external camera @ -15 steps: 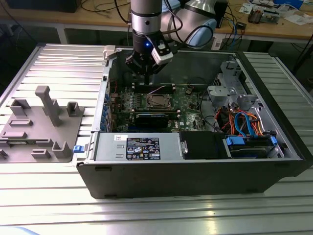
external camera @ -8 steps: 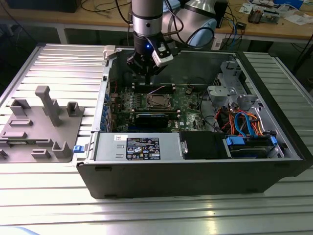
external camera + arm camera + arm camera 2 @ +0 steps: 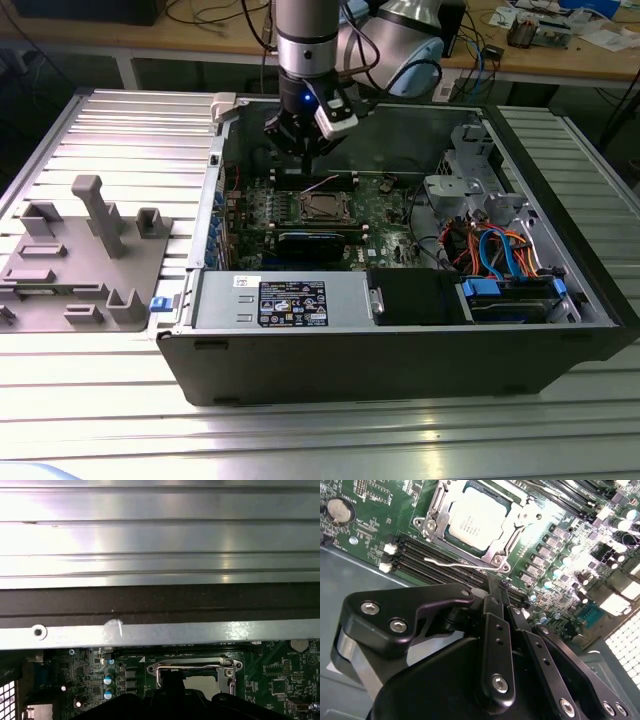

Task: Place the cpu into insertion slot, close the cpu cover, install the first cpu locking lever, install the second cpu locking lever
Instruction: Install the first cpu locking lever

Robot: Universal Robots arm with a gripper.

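Gripper hangs over the motherboard inside the open computer case, off to 1 side of the socket and touching nothing. Its fingers look pressed together with nothing between them. In the exterior view the gripper sits above the board, beyond the socket as that camera sees it, and clear of it. The cpu is already in the insertion slot, lying flat with its pale metal top up. In the exterior view the cpu reads as a pale square mid-board. The cpu cover is down around it, and the chip shows through the frame's window. Judgement: steps 1 and 2 look done and the work is at the lever stage. 1 locking lever, a thin silver wire, lies out over the memory slots just beside the socket edge. Its free end points away from the socket and isn't tucked under any catch that the second wrist view shows, so it reads as unlatched. The state of lever 2 can't be told from these views. Judgement on what the lever step calls for: the closed fingertips have to land on a thin, springy wire, press it down, then carry it sideways under its hook. The target is small, with the memory slots and small board parts close by, so there is little room for lateral error. Main risk is the wire slipping off the fingertip and springing back up.
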